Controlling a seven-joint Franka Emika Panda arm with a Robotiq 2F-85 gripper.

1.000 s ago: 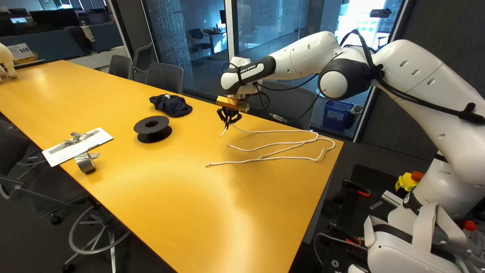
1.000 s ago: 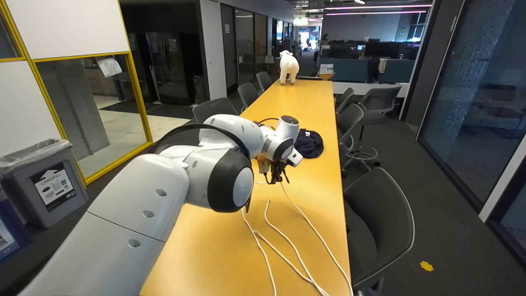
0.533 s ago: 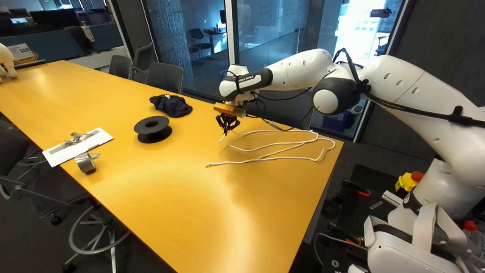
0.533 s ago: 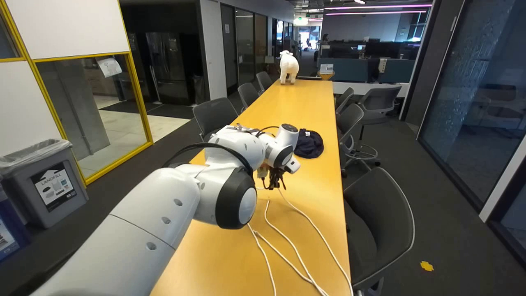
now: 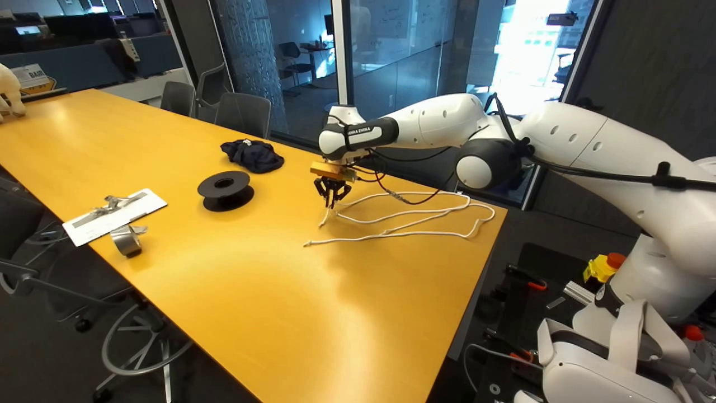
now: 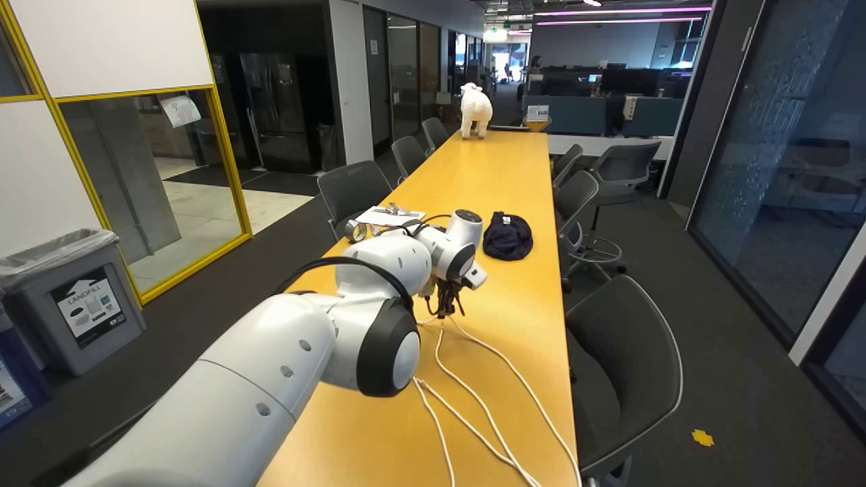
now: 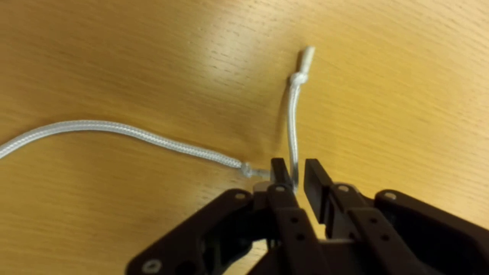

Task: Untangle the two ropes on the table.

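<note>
Two whitish ropes lie on the yellow table [image 5: 251, 291]. In an exterior view one strand [image 5: 403, 193] runs along the far side and others [image 5: 380, 238] lie nearer. They cross near the right end; which ends belong together I cannot tell. My gripper [image 5: 330, 207] is low over the table at the ropes' left ends. In the wrist view the gripper [image 7: 294, 160] has its jaws parted, with one knotted rope end [image 7: 292, 126] running between them and a gap on its right. Another knotted end [image 7: 191, 149] lies left, its tip hidden behind the left finger.
A black spool [image 5: 224, 190] and a dark cloth [image 5: 254, 157] lie beyond the gripper. A white clipboard [image 5: 114, 215] and a tape roll [image 5: 126, 240] lie near the table's left edge. A chair [image 6: 622, 379] stands close beside the table.
My gripper has come down and moved nearer the ends of the other strands, bringing the rope end along. Its fingers, together before, are now parted around the rope.
</note>
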